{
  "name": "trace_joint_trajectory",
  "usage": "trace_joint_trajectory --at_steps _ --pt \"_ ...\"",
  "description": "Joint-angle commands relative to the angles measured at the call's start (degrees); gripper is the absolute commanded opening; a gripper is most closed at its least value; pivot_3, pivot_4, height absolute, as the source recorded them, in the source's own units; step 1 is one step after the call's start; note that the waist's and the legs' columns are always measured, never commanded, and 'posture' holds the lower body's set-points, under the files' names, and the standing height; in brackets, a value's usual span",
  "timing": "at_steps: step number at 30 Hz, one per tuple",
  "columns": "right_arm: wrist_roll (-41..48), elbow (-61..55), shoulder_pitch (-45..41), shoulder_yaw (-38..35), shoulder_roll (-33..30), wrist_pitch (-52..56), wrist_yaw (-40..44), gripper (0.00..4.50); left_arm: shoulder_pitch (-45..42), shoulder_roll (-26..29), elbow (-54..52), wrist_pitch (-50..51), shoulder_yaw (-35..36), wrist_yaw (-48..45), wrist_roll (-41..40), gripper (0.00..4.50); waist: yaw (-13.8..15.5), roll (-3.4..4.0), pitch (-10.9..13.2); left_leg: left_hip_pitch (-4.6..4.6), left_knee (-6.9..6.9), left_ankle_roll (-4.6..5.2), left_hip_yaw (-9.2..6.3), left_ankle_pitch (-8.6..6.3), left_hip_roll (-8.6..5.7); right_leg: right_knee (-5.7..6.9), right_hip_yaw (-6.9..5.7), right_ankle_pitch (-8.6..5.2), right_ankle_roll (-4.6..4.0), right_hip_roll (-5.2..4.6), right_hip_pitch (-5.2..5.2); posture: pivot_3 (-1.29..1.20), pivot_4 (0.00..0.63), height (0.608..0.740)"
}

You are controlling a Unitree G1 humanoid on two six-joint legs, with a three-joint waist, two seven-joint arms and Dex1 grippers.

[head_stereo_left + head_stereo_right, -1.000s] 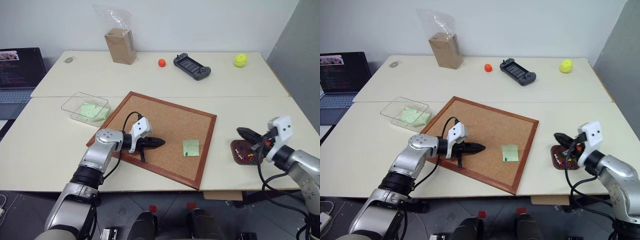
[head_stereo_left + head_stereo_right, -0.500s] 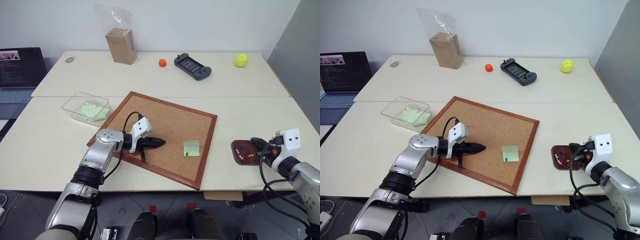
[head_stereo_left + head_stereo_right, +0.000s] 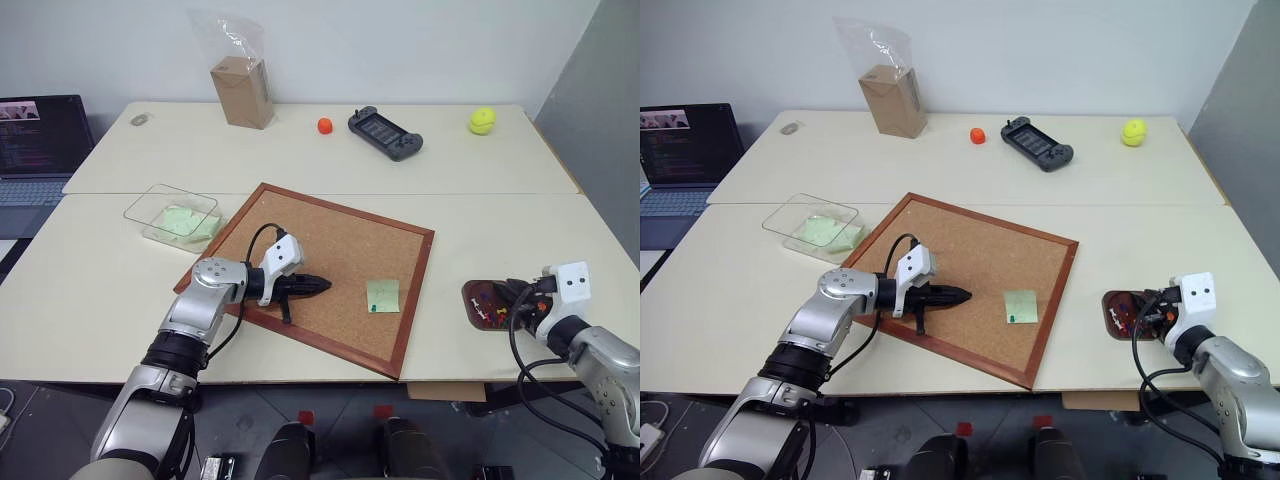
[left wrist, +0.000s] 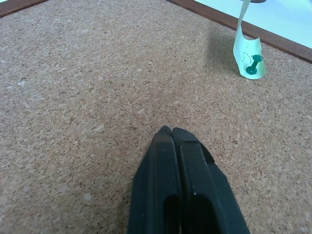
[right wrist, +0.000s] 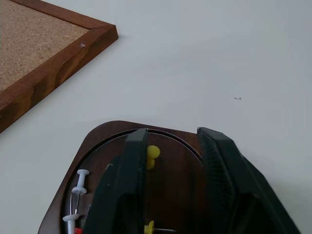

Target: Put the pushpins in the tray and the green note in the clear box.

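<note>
The green note lies on the corkboard, held by a green pushpin at its lower corner. My left gripper is shut and empty, low over the cork, pointing at the note from a short way off. The dark reddish-brown tray sits on the table right of the board. My right gripper is open just over it. A yellow pushpin lies in the tray between the fingers, with white and other coloured pins beside it. The clear box stands left of the board, with green paper inside.
Along the table's far side are a brown carton in a clear bag, an orange ball, a game controller and a yellow-green ball. A laptop stands at the far left.
My right gripper has come down and to the right onto the tray, and its fingers now stand apart. The left arm has not moved.
</note>
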Motion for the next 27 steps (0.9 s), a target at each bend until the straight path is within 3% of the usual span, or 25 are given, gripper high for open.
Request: trace_joint_trajectory --at_steps 1,14,23,27 --pt "-0.7 -0.2 0.0 -0.3 -0.6 -1.6 0.3 2.3 -0.2 -0.1 0.3 -0.7 -0.8 0.1 0.8 0.0 0.0 0.0 0.0 0.0 0.0 0.0 0.0 0.0 0.0 0.0 0.0 0.0 0.0 0.0 0.0 0.0 0.15 0.74" --pt "-0.4 0.0 -0.6 -1.7 -0.6 -2.4 0.7 2.3 -0.6 -0.4 1.1 -1.2 -0.6 0.3 0.9 0.0 0.0 0.0 0.0 0.0 0.0 0.0 0.0 0.0 0.0 0.0 0.0 0.0 0.0 0.0 0.0 0.0 0.15 0.74" --pt "11.7 -9.9 -0.5 -4.9 -3.6 3.5 7.9 2.3 -0.8 -0.5 1.4 -1.4 -0.6 0.2 1.0 0.0 0.0 0.01 0.0 0.0 0.0 0.0 -0.01 0.0 0.0 0.0 0.0 0.0 0.0 0.0 0.01 0.0 0.15 0.74" --pt "18.1 -17.9 1.3 -2.0 -8.0 7.7 13.8 2.3 -1.0 -0.3 1.7 -1.5 -0.6 0.1 1.0 0.0 0.0 0.0 0.0 0.0 0.0 0.0 -0.04 0.0 0.0 -0.01 -0.03 0.0 0.0 0.0 0.03 0.0 0.15 0.74"
